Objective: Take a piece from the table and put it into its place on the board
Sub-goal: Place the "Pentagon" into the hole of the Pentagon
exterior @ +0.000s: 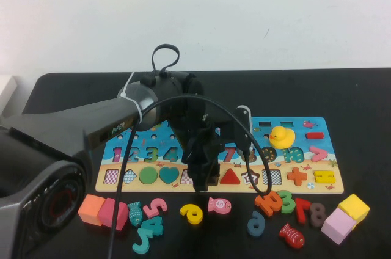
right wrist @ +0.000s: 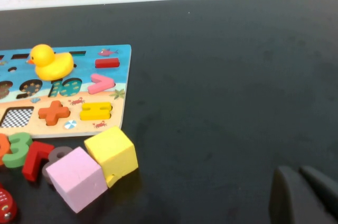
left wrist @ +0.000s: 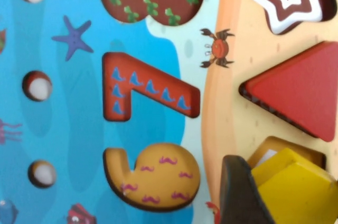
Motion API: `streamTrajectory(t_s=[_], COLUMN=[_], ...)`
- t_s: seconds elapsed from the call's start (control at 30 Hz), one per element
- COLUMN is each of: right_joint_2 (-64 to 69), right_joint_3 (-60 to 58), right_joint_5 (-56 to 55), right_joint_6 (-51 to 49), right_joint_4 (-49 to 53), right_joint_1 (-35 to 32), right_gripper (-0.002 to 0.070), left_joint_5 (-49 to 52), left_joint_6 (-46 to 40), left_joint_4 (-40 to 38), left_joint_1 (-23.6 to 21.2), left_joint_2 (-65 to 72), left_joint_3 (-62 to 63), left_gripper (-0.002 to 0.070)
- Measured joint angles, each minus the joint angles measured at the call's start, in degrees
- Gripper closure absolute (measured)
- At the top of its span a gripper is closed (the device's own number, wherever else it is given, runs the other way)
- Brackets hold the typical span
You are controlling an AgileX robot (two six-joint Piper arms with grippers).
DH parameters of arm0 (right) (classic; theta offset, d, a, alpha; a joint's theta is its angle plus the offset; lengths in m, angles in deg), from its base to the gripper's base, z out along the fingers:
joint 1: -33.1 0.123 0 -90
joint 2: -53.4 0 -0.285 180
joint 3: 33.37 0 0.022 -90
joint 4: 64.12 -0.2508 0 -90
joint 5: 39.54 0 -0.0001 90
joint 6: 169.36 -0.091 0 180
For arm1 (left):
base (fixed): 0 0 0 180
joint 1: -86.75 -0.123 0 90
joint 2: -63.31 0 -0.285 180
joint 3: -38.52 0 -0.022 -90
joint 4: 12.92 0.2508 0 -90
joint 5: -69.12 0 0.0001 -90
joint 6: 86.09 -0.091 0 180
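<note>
My left gripper (exterior: 198, 181) reaches over the front row of the board (exterior: 317, 149) and is shut on the yellow pentagon (left wrist: 296, 187). In the left wrist view one dark finger (left wrist: 240, 192) presses the piece's side. The piece hangs tilted over the pentagon recess (left wrist: 266, 151), just left of the red triangle (left wrist: 301, 89), and covers most of it. In the high view the gripper hides both piece and recess. My right gripper (right wrist: 303, 197) is shut and empty, well above the black table (right wrist: 222, 76) to the right of the board; it is outside the high view.
A yellow duck (exterior: 281, 136) stands on the board's right part. Loose numbers and fish lie in front of the board, among them a yellow 6 (exterior: 192, 213). A yellow cube (exterior: 354, 207) and a pink cube (exterior: 338, 225) sit front right, and orange and pink blocks (exterior: 91, 209) front left.
</note>
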Motion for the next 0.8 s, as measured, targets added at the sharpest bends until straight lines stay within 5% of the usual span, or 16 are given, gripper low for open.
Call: streamTrajectory(t_s=[0.8], right_joint_2=[0.0], right_joint_3=[0.0], right_joint_5=[0.0], right_joint_6=[0.0], right_joint_4=[0.0], right_joint_1=[0.0], right_gripper=[0.0657], left_joint_5=[0.85], left_joint_6=[-2.72], left_joint_4=[-0.33], left_joint_1=[0.0], left_joint_2=[0.05], left_joint_3=[0.0], left_gripper=[0.0356])
